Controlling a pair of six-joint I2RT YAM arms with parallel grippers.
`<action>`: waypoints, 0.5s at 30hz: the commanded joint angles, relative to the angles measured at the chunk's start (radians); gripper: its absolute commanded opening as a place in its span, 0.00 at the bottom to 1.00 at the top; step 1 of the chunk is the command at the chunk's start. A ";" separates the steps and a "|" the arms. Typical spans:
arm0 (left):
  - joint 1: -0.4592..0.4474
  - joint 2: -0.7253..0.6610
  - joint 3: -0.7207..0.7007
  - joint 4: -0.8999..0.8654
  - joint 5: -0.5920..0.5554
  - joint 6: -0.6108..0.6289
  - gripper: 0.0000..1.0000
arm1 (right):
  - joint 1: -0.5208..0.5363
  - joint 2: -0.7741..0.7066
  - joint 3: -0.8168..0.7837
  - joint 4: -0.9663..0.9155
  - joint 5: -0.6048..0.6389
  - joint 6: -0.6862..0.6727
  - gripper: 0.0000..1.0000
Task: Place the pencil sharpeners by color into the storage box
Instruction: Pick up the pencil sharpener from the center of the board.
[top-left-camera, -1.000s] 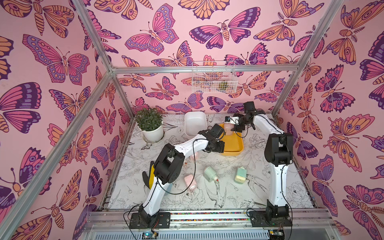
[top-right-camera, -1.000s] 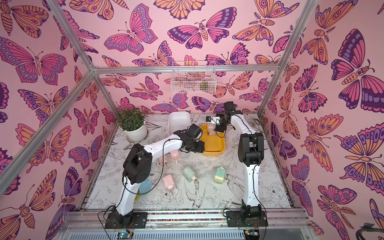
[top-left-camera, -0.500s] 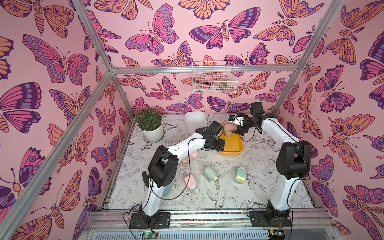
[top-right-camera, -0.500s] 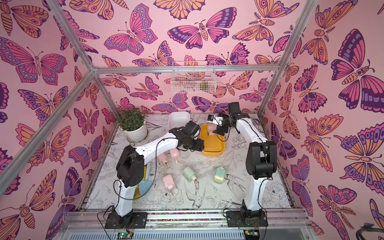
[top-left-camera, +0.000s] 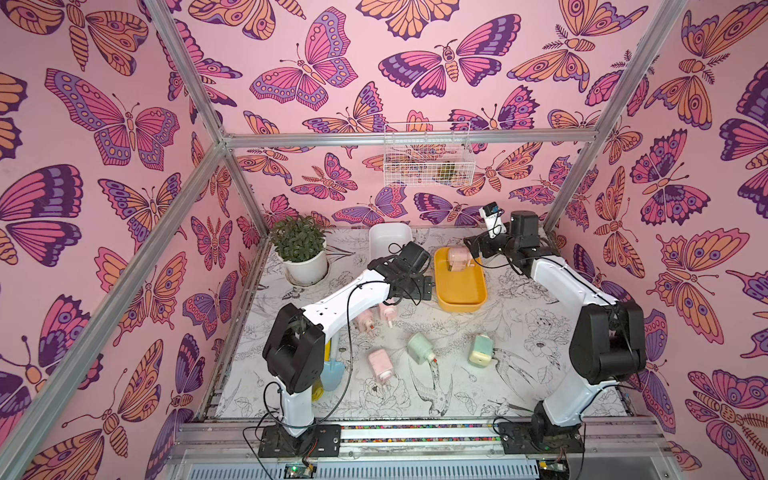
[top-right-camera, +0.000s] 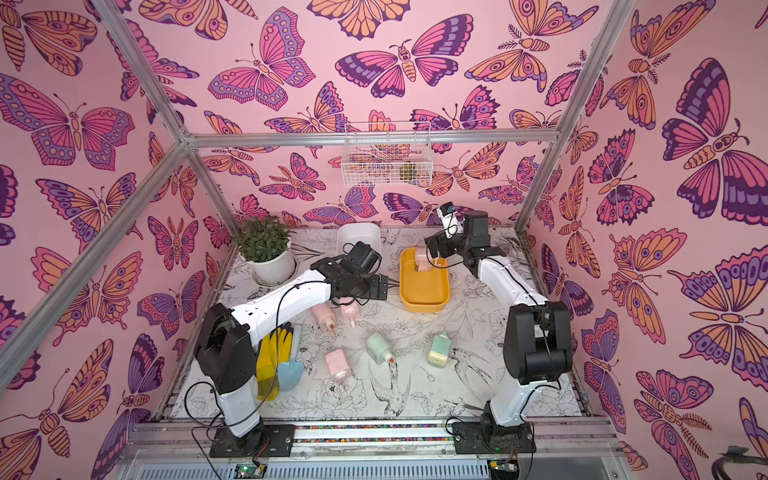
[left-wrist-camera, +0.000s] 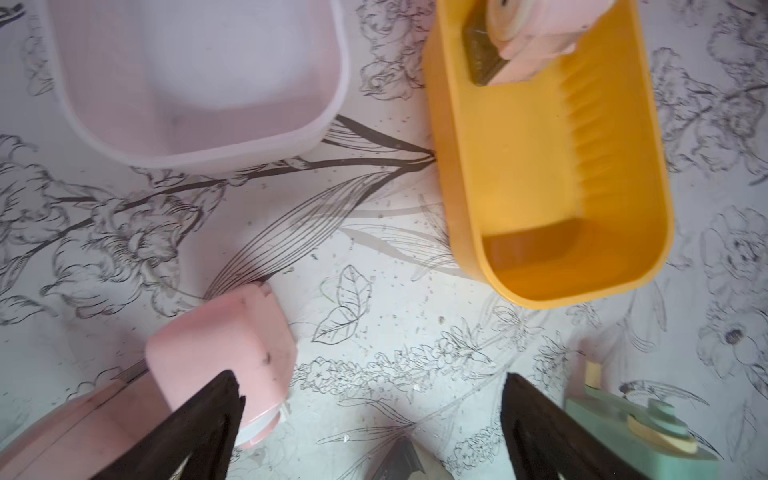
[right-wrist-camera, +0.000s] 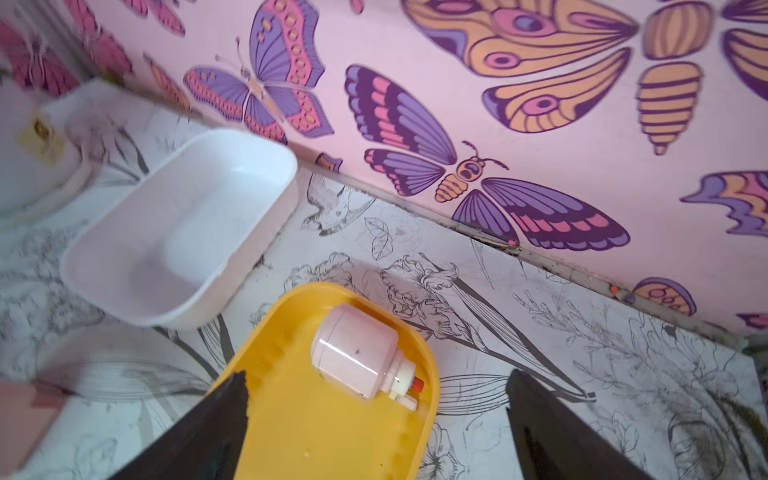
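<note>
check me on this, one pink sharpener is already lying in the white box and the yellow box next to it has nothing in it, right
Not quite: the boxes are swapped. The pink sharpener lies in the yellow box, at its far end, and the white box beside it has nothing in it. The right wrist view shows both, and both top views agree.

Top views overlook everything; wrist views close, sharing yellow box (left-wrist-camera: 552, 291).
</note>
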 joint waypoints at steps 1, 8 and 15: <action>0.038 0.001 0.001 -0.052 -0.061 -0.016 1.00 | 0.005 -0.058 -0.087 0.087 0.016 0.237 0.99; 0.133 0.025 0.068 -0.213 -0.107 -0.069 1.00 | 0.055 -0.046 -0.097 0.002 -0.038 0.432 0.99; 0.203 -0.047 0.018 -0.251 -0.256 -0.005 1.00 | 0.293 0.009 -0.079 -0.082 0.140 0.623 0.99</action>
